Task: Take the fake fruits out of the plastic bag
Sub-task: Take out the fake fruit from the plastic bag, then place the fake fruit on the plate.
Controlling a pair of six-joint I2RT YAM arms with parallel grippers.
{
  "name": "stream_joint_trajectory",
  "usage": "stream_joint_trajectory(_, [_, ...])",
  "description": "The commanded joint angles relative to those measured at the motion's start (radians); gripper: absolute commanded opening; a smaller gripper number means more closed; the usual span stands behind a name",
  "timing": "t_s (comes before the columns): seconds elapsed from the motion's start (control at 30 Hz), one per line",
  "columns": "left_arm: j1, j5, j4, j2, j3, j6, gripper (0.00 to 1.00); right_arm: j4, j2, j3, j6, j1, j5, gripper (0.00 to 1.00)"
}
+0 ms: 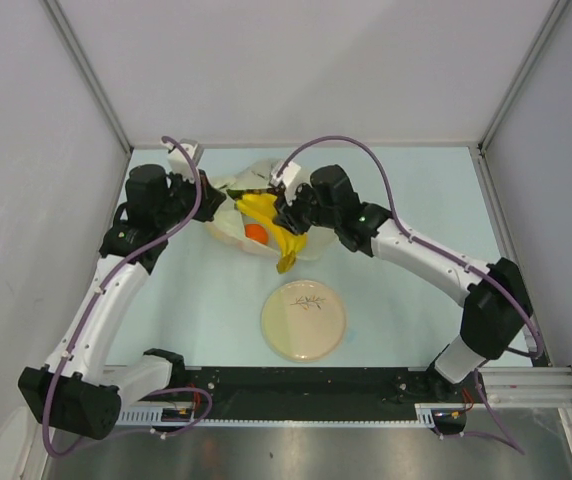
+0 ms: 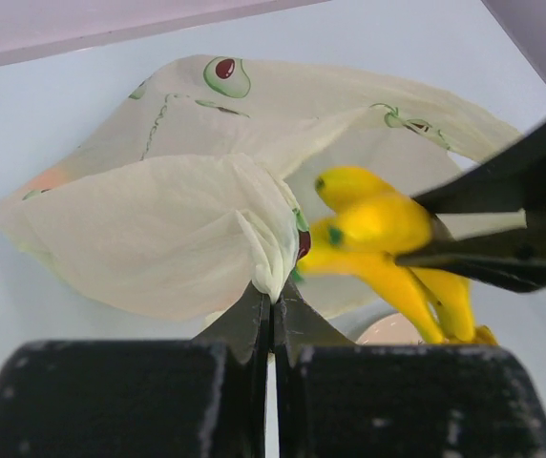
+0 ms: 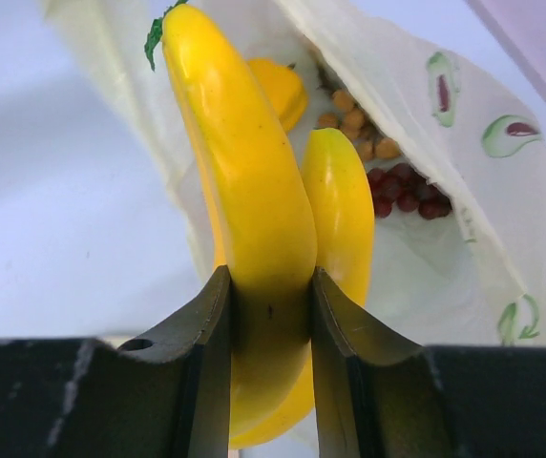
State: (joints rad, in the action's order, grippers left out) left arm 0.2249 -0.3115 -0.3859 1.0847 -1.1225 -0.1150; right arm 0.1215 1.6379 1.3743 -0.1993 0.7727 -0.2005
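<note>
The pale cream plastic bag (image 1: pixel 228 222) with avocado prints lies at the back middle of the table. My left gripper (image 2: pixel 273 303) is shut on a bunched fold of the bag (image 2: pixel 206 219). My right gripper (image 3: pixel 271 305) is shut on the yellow banana bunch (image 3: pixel 254 191), held at the bag's mouth; the bunch shows in the top view (image 1: pixel 271 235) and the left wrist view (image 2: pixel 388 248). An orange (image 1: pixel 255 232) sits in the bag's opening. Inside the bag I see a yellow lemon-like fruit (image 3: pixel 278 88), a brown cluster (image 3: pixel 354 119) and dark red grapes (image 3: pixel 407 191).
A round beige plate (image 1: pixel 303 320) with a small twig drawing lies in front of the bag, near the table's front edge. Grey walls enclose the table at the left, back and right.
</note>
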Motion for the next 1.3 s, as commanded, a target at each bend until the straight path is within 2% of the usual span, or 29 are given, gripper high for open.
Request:
stream_joint_trajectory(0.0, [-0.022, 0.014, 0.038, 0.004, -0.046, -0.006, 0.00, 0.095, -0.093, -0.098, -0.218, 0.034, -0.111, 0.00])
stream_joint_trajectory(0.2, [-0.035, 0.020, 0.033, 0.006, -0.053, -0.003, 0.00, 0.219, -0.179, -0.187, -0.572, 0.091, -0.224, 0.00])
stream_joint_trajectory(0.27, [-0.035, 0.015, 0.028, 0.006, -0.053, 0.000, 0.00, 0.254, -0.178, -0.187, -0.638, 0.091, -0.250, 0.00])
stream_joint_trajectory(0.53, [-0.036, 0.011, 0.019, 0.007, -0.033, 0.015, 0.00, 0.458, -0.158, -0.187, -1.196, 0.089, -0.303, 0.00])
stream_joint_trajectory(0.67, [-0.036, 0.008, 0.016, 0.006, -0.028, 0.017, 0.00, 0.486, -0.147, -0.187, -1.287, 0.103, -0.350, 0.00])
stream_joint_trajectory(1.07, [-0.036, 0.005, -0.002, -0.019, -0.016, 0.024, 0.00, 0.501, -0.090, -0.188, -1.327, 0.165, -0.382, 0.00])
stream_joint_trajectory(1.27, [-0.042, 0.000, -0.002, -0.017, 0.003, 0.025, 0.00, 0.488, -0.038, -0.187, -1.413, 0.183, -0.408, 0.00])
